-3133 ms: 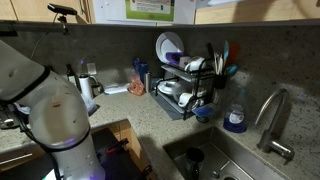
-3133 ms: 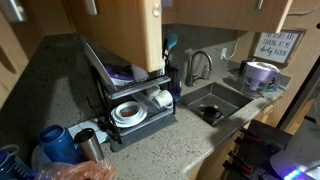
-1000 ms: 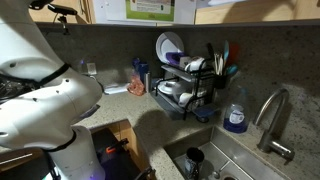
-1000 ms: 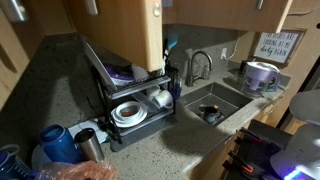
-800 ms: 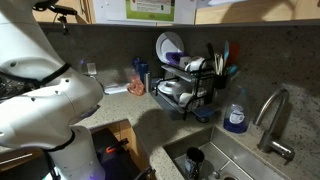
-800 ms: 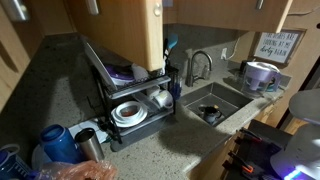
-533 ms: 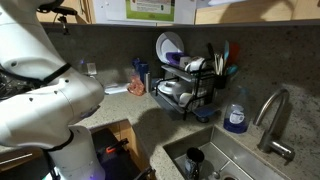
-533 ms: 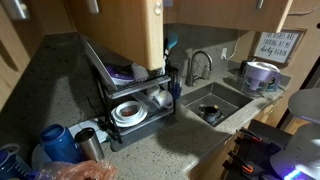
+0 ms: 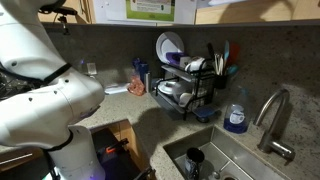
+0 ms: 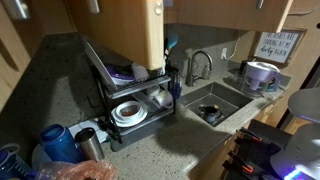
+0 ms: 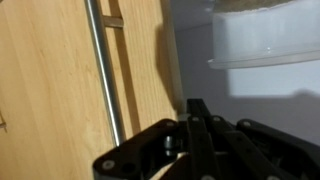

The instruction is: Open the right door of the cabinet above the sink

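Observation:
In the wrist view the pale tan cabinet door [image 11: 55,80] fills the left side, with a vertical metal bar handle [image 11: 105,70] on it. My gripper [image 11: 197,110] has its black fingers closed together just right of the door's edge, holding nothing I can see. In an exterior view the door [image 10: 115,30] stands swung out above the dish rack. The gripper [image 9: 62,12] is high at the top left by the cabinets. The steel sink [image 9: 215,160] with its curved faucet [image 9: 272,115] shows in both exterior views, the sink [image 10: 208,100] holding a dark cup.
A black dish rack [image 9: 190,85] with plates and cups stands on the speckled counter, seen too in an exterior view [image 10: 130,100]. A soap bottle [image 9: 235,118] stands by the faucet. A white shelf or container [image 11: 265,35] shows inside the cabinet. My white arm [image 9: 40,100] fills the left.
Since three seconds ago the arm's body has swung up and across the left of the view. Over the last second the gripper has stayed still; the door looks unchanged.

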Controlling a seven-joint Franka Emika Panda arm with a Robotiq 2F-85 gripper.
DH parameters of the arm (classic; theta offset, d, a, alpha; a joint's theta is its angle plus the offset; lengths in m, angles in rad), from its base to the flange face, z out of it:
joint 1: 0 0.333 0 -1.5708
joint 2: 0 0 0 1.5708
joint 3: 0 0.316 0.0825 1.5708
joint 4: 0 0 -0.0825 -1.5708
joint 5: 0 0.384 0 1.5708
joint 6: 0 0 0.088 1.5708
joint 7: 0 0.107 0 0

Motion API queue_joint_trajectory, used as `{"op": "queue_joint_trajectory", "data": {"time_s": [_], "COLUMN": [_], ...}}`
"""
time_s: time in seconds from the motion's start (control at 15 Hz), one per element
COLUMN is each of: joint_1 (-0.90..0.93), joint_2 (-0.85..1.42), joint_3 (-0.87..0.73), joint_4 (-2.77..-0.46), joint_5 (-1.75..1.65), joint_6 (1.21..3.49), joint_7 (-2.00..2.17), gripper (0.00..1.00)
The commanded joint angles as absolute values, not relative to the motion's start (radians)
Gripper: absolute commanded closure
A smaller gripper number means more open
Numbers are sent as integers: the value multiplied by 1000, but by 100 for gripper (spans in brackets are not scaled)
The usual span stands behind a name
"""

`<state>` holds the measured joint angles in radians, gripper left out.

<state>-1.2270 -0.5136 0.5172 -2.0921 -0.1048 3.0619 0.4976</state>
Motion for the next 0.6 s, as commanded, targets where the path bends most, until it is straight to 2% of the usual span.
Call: {"op": "queue_joint_trajectory", "data": {"time_s": [0.0, 0.53], "joint_1": [-1277, -1301], "joint_2": [-558, -585], "joint_3": [506, 500], "joint_4": [-2107, -2129], "joint_5": [-105, -108], "joint_6": [3040, 3032], "joint_7": [524, 524], "gripper": [100, 100]}}
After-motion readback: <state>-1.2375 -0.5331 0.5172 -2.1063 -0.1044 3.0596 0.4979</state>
